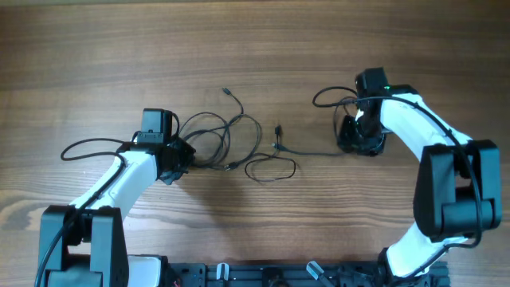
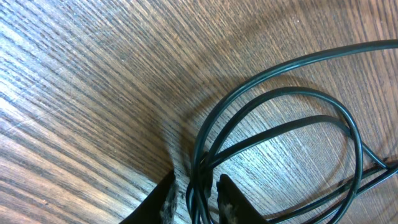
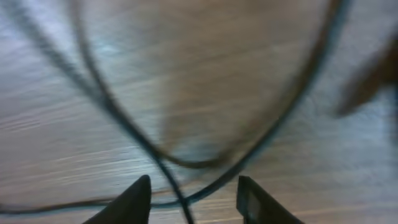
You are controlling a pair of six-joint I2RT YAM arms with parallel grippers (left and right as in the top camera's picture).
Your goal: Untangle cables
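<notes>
Here, both tools low at the cables

The black cables lie in loose loops on the middle of the wooden counter, with one thin run stretching off to the right. The left tool sits at the loops' left edge, narrowly parted astride a few strands; I cannot tell whether it pinches them. The right tool stands open over a blurred cable at the right end.

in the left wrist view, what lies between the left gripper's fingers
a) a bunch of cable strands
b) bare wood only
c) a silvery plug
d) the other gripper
a: several strands of the cables gather and run down between the two fingers of the left gripper, and no plug shows there.
</notes>
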